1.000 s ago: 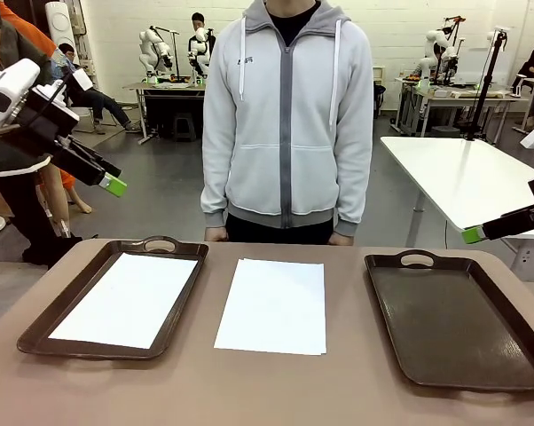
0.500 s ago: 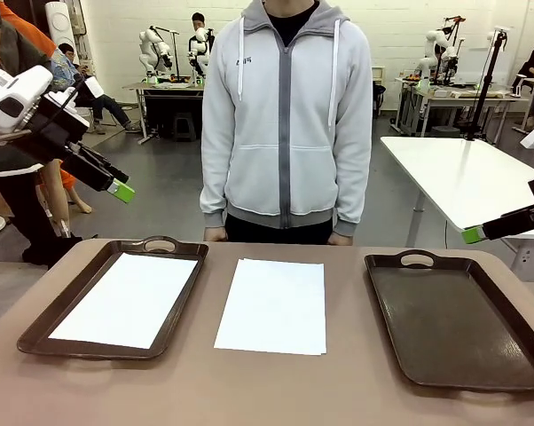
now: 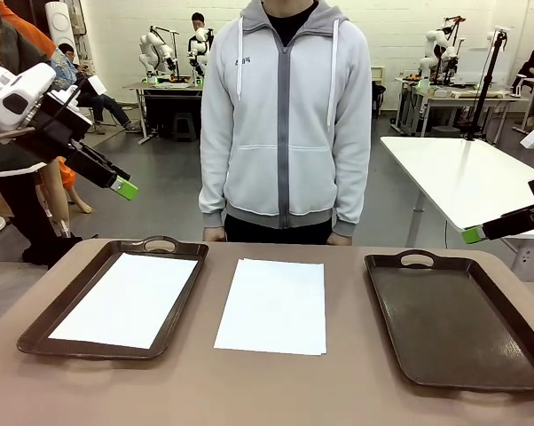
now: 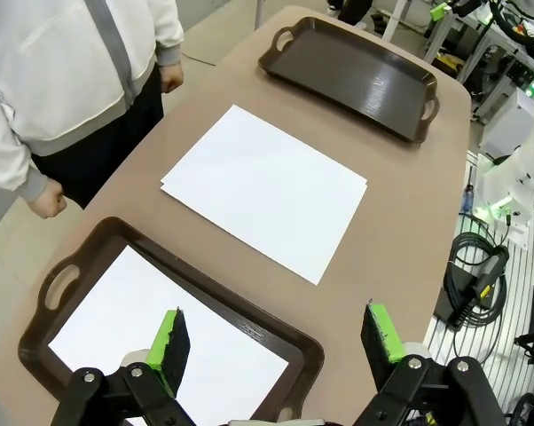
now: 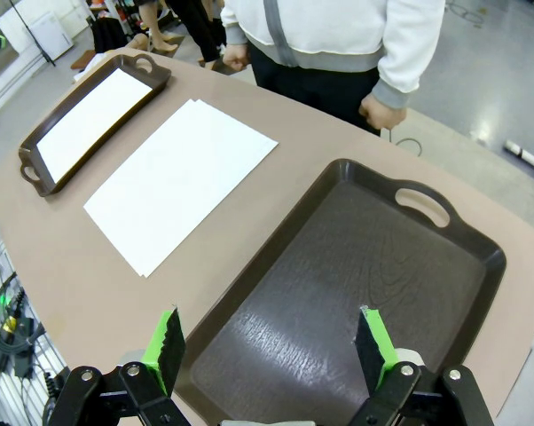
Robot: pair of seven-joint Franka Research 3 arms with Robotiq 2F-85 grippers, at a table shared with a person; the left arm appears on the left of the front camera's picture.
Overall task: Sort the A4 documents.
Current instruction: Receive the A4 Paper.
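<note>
We log: left tool [image 4: 276, 330] open, empty, raised over left tray [image 4: 215, 288] | right tool [image 5: 270, 342] open, empty, raised over right tray [image 5: 338, 266] | A4 documents [image 3: 273, 304] flat mid-worktop [image 3: 338, 390] between trays, one sheet [image 3: 125, 297] inside left tray, all well below both tools.

The front view's right edge cuts off the right-hand tray [image 3: 453, 311].

The front camera sits well above the table [image 3: 347, 355], facing the person [image 3: 285, 115] across it. Each wrist camera looks down steeply from high above one end; all share the middle sheets [image 3: 274, 306].
</note>
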